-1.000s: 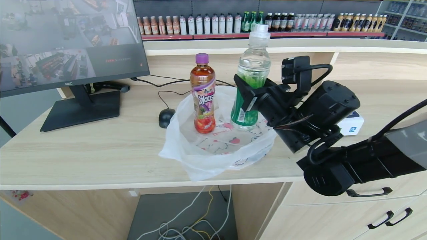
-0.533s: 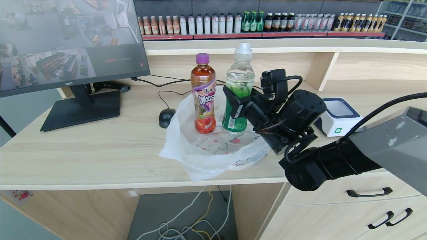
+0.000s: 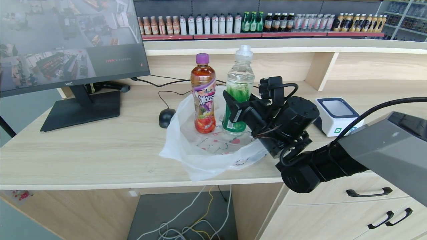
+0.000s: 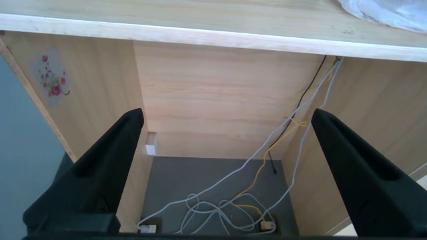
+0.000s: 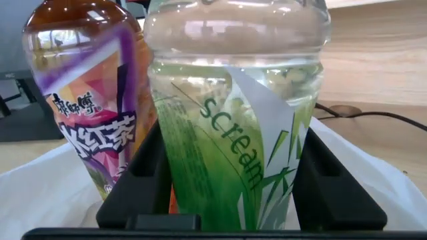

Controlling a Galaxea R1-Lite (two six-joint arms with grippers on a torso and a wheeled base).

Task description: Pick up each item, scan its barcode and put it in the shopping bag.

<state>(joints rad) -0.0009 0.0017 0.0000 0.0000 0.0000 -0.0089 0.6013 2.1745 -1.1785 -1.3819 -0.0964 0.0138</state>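
Brings the green-label bottle left and down, into the shopping bag. Leaves that bag spread open on the counter to receive items. Clamps the right gripper around the bottle's lower body, keeping it upright, close beside the tea bottle standing inside. Parks the left gripper in front of the counter, spread wide, empty.

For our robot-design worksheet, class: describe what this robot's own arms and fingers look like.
The right arm is a chain of rounded black cylinders joined to a grey angular link, with black cables looping outside. The right gripper has flat black fingers; the left gripper has broad, tapering matte black fingers.
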